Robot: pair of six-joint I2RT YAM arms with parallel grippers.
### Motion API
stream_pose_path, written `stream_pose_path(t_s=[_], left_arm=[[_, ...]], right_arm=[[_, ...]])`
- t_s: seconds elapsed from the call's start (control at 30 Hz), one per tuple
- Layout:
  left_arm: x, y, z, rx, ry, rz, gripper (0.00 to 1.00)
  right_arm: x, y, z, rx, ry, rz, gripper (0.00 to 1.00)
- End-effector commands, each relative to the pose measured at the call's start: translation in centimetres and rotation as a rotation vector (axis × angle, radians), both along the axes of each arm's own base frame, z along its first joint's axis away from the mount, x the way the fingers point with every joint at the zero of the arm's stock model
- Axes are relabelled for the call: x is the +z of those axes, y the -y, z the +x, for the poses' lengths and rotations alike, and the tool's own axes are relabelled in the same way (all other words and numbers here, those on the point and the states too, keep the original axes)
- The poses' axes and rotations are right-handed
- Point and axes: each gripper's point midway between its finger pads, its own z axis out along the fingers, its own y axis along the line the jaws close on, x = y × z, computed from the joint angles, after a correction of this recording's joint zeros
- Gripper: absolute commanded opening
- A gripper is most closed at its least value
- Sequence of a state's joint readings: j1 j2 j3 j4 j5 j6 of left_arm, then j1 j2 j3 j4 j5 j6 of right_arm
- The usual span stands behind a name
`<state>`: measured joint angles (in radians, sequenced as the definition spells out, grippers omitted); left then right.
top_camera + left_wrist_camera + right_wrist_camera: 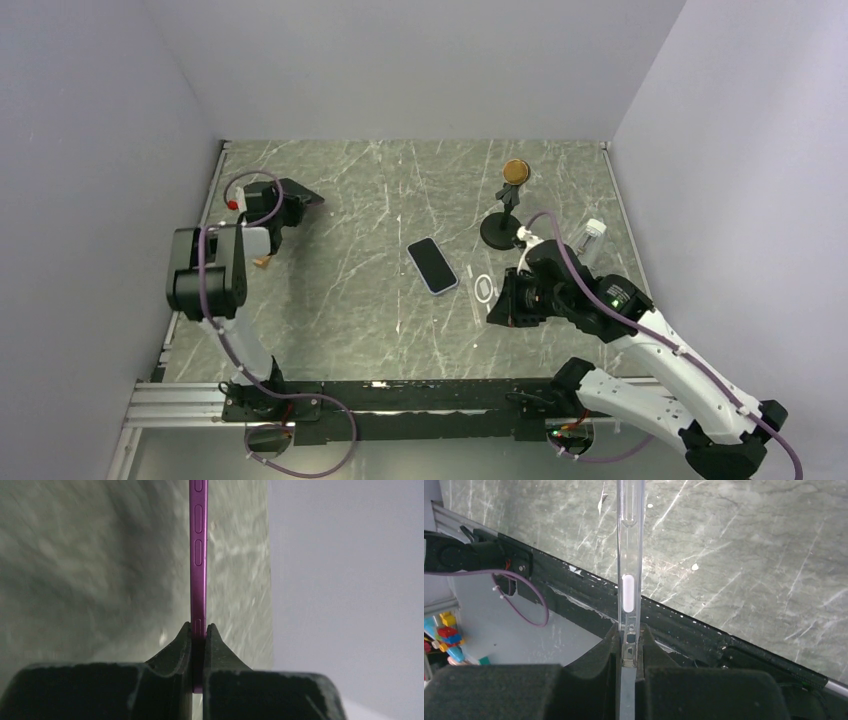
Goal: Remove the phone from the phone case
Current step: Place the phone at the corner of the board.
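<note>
Phone case (630, 555) clamped edge-on in right hand (629, 630); left hand (198, 627) clamps purple phone (198, 555).

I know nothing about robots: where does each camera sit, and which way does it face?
Top external: above and behind the arms, looking down on the table; both arms show.
Left wrist: on the left arm, facing table and wall; the left gripper clamps a purple-edged phone.
Right wrist: on the right arm, facing the table's near rail; the right gripper clamps the phone case.
Shared: top and right wrist both show that case.
</note>
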<state>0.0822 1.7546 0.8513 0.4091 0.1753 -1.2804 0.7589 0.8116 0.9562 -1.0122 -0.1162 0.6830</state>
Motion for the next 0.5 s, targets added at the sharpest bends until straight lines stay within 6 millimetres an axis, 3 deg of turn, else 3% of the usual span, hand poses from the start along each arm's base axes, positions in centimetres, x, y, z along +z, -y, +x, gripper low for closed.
stream_pose_path(t_s=[0.0,0.17,0.4,0.47], left_arm=[[5.3,-4.6,6.7,0.285,0.29,-0.074,0.0],[3.5,-7.1,10.0,0.392,0.268,-0.042,0.05],[1.8,-7.5,14.7,0.443,0.219,-0.085,0.15],[1.8,-7.6,15.4,0.472,0.195,-0.081,0.26]], right_arm=[[0.4,1.3,-0.1,-0.098,-0.012,-0.01,0.0],[0.2,1.6,0.6,-0.182,-0.023,-0.02,0.0],[0.2,2.5,1.1,-0.314,-0.034,0.001,0.0],[0.3,2.6,1.0,-0.335,-0.033,0.017,0.0]])
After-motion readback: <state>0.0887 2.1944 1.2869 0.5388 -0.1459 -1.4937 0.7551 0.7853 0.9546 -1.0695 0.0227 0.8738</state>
